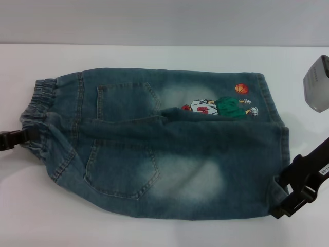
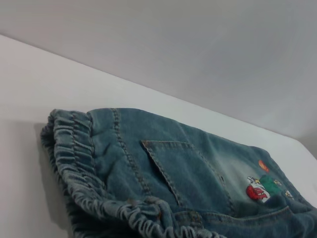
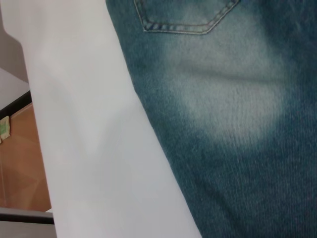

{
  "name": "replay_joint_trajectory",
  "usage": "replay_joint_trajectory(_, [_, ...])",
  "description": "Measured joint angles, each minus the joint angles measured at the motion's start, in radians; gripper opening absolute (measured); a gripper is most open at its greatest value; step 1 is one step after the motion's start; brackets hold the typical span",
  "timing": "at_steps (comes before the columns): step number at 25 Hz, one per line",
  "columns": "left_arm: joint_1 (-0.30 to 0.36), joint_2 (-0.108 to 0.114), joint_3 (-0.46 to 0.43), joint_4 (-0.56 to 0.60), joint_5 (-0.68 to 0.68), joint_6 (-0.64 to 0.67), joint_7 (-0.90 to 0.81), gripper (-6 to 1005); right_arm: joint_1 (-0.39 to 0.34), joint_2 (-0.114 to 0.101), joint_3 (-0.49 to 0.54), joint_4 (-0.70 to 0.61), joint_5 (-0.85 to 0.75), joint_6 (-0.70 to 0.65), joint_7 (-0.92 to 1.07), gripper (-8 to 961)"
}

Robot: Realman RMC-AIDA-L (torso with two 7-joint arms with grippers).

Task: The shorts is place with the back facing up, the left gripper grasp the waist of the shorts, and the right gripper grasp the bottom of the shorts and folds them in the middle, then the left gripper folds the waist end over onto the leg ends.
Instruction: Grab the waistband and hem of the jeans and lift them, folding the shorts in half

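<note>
Denim shorts [image 1: 154,149], faded blue-green, back side up, lying flat across the middle of the white table [image 1: 154,231], waist toward the robot's left and hems toward its right. The near leg lies doubled over the far one along the lengthwise middle, its edge running just below the cartoon basketball print [image 1: 221,105]. Two back patch pockets show, one on the far layer [image 1: 123,100], one on the near layer [image 1: 123,172]; pale bleached patches beside each. Waist [image 1: 36,110]: gathered elastic band, puckered, at the left end; in the left wrist view it fills the close foreground [image 2: 74,163]. Bottom [image 1: 280,154]: straight stitched hems at the right end. Left gripper [image 1: 13,139]: black, at the near corner of the waist, closed on the band, holding it. Right gripper [image 1: 290,193]: black jaw with small white label, open at the near corner of the bottom hem. Right wrist view: near-layer denim [image 3: 233,109] against bare table [image 3: 89,124].
</note>
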Motion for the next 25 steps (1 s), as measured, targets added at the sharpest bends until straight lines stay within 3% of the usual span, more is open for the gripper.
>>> replay_joint_trajectory(13, [-0.001,0.007,-0.005,0.004,0.0,-0.001,0.002,143,0.006,0.012,0.0,-0.007,0.002,0.006,-0.001,702])
replay_joint_trajectory(15, [-0.001,0.008,-0.005,0.005,0.0,-0.002,0.002,144,0.003,0.012,0.0,-0.019,0.002,0.008,-0.001,516])
replay_joint_trajectory(25, [-0.004,0.008,-0.005,0.005,-0.001,-0.006,0.011,150,0.0,0.011,-0.008,-0.029,-0.003,0.003,-0.001,299])
